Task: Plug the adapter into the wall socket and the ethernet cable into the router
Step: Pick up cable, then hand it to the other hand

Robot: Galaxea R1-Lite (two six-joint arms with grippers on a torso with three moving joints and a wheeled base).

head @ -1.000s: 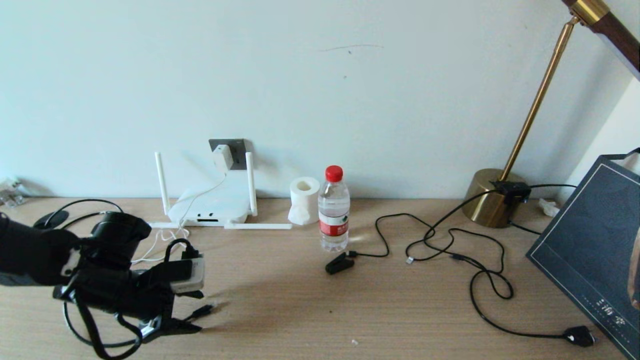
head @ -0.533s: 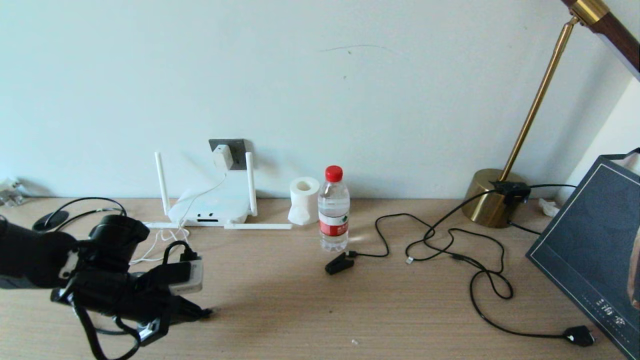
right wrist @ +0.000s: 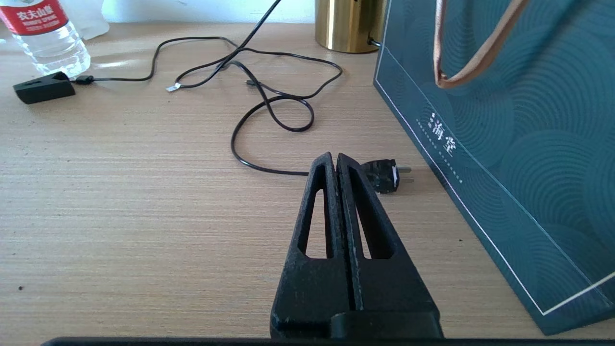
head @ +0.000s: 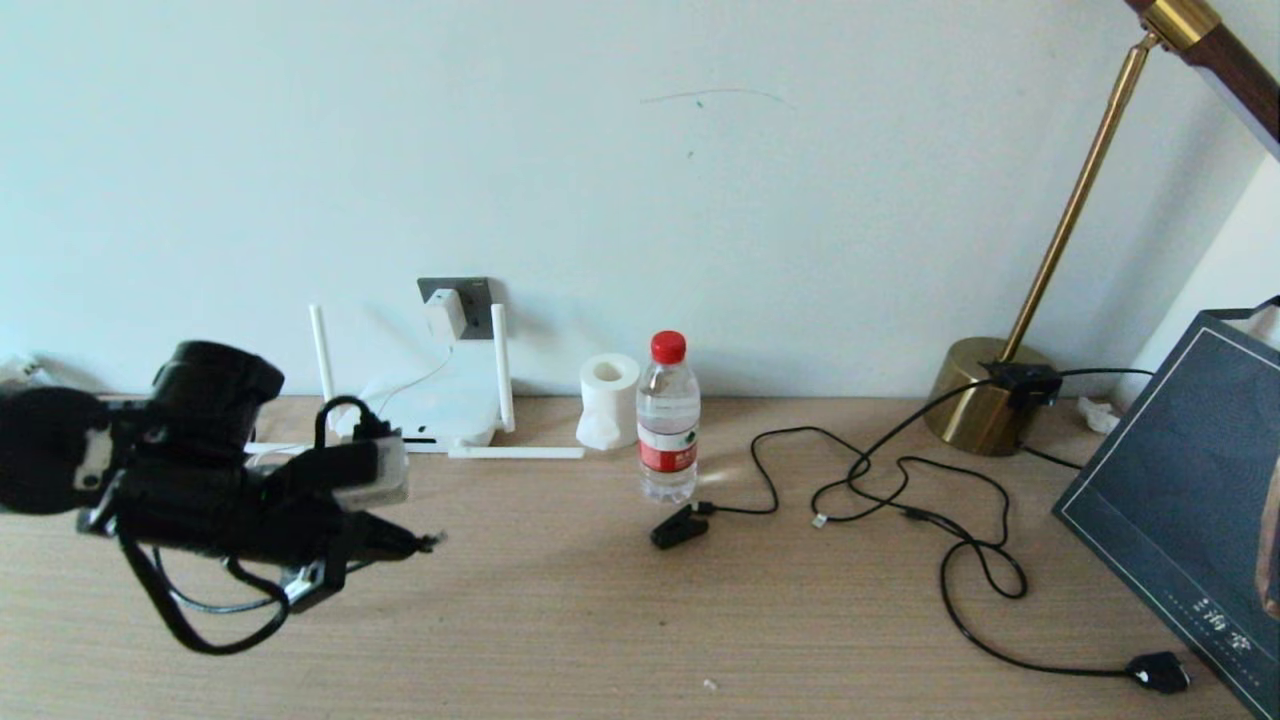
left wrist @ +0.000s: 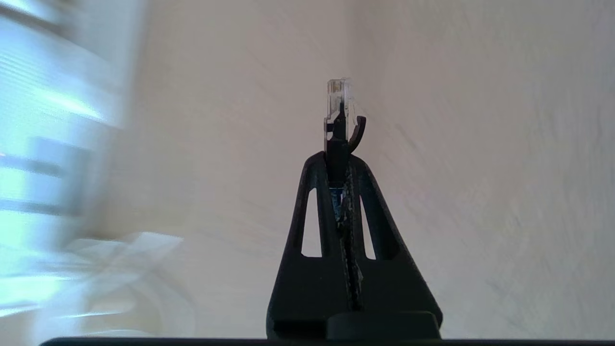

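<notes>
Head view counts one router at centre left with four antennas, partly hidden by the left gripper, whose jaws are clamped on the ethernet cable plug just above the desk. One adapter sits in the wall socket above the router. One water bottle, red-labelled with Chinese characters, stands at centre beside one tissue roll. One brass lamp and one teal bag, printed "海棠", fill the right side. Right gripper hovers with jaws together near a black plug.
</notes>
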